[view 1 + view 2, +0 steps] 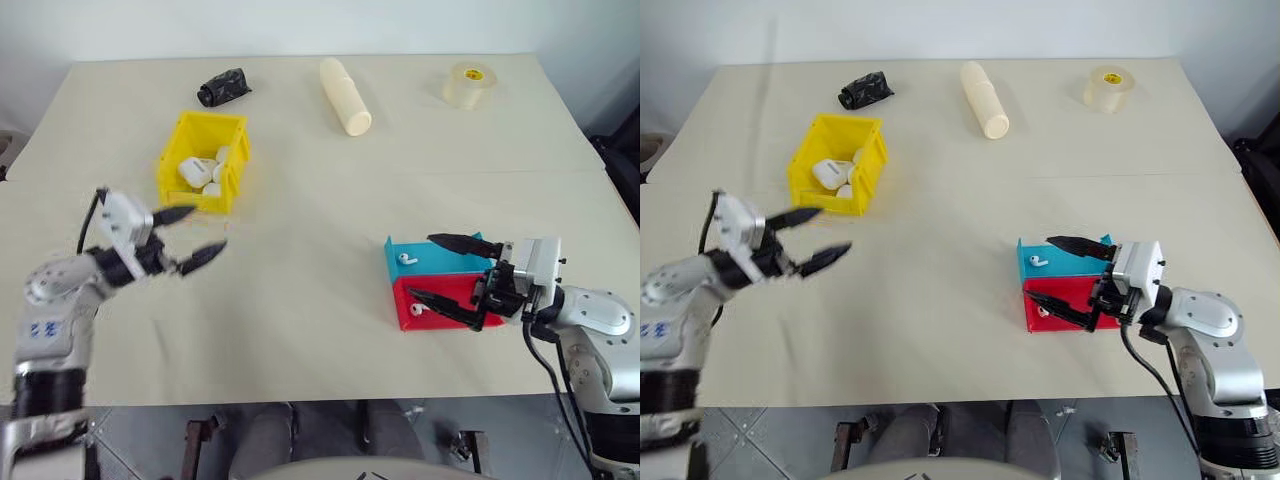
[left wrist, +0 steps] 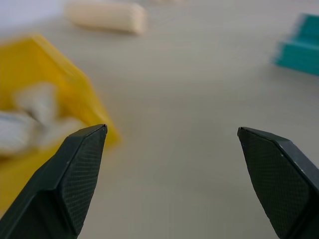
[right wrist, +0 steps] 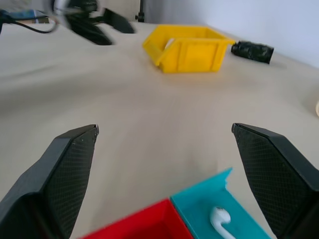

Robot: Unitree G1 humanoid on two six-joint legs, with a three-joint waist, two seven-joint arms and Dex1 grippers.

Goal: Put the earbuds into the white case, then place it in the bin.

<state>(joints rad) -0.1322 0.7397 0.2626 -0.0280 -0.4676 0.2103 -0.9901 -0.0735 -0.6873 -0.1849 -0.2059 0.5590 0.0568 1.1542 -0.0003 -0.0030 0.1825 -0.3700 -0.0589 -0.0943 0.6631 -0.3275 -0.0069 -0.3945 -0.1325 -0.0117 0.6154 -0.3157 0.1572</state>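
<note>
Between rounds, by the look of it. Yellow bin [image 1: 203, 162] at counter's left rear, holding several white cases [image 1: 196, 172]. Left claw [image 1: 190, 241] wide and empty, just short of the bin. Right claw [image 1: 447, 270] wide, empty, over blue tray [image 1: 425, 259] and red tray [image 1: 432, 302], one earbud [image 1: 406, 259] apiece. Next, probably: pick an earbud; needs a narrow, careful pinch.

I see the yellow bin [image 1: 203, 160] on the far left, holding several white cases [image 1: 196, 171] jumbled together. One earbud [image 1: 406, 259] lies in the blue tray [image 1: 430, 255] at near right, another earbud [image 1: 416, 310] in the red tray [image 1: 425, 300] touching it.
</note>
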